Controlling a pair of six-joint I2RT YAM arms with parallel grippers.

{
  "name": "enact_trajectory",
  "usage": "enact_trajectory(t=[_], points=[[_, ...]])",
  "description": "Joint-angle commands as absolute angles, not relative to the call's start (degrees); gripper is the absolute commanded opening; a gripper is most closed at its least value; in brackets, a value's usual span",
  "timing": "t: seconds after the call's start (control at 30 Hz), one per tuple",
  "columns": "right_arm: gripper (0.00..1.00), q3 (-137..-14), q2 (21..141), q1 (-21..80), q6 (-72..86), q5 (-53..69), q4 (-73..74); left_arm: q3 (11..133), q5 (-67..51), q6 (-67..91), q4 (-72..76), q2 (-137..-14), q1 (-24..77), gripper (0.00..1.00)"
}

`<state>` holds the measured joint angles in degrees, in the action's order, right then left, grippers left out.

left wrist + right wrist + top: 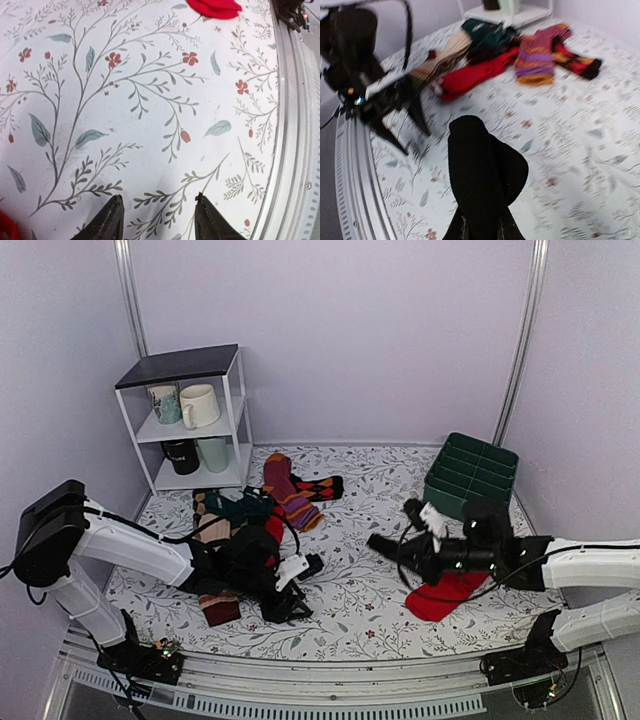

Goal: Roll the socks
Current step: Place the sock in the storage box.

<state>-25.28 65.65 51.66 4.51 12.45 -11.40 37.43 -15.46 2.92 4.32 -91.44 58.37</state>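
The right pincer (481,229) was clenched on the socks (482,165), which stuck out ahead of it as a dark, doubled-over bundle over the worktop (570,165). The left pincer (158,200) stood released and empty, well to the side. By my reckoning the pair was gathered and perhaps partly rolled. Whether the roll was tucked I could not tell, and setting it down was not yet done.

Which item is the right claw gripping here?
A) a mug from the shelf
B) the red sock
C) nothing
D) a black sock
D: the right wrist view shows the right claw shut on a black sock that sticks out from between its fingertips.
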Motion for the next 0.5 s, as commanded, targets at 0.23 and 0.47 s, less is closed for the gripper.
enact_trajectory(t=[0.23, 0.47], points=[[0.00, -51.5, 71.9, 25.2, -9.2, 15.3, 15.2, 37.3, -16.5, 0.5, 14.4, -91.3, 57.4, 0.44], [0.01, -57.9, 81.4, 8.8, -17.7, 20.7, 14.9, 36.9, -19.4, 1.5, 18.2, -91.4, 57.5, 0.41]])
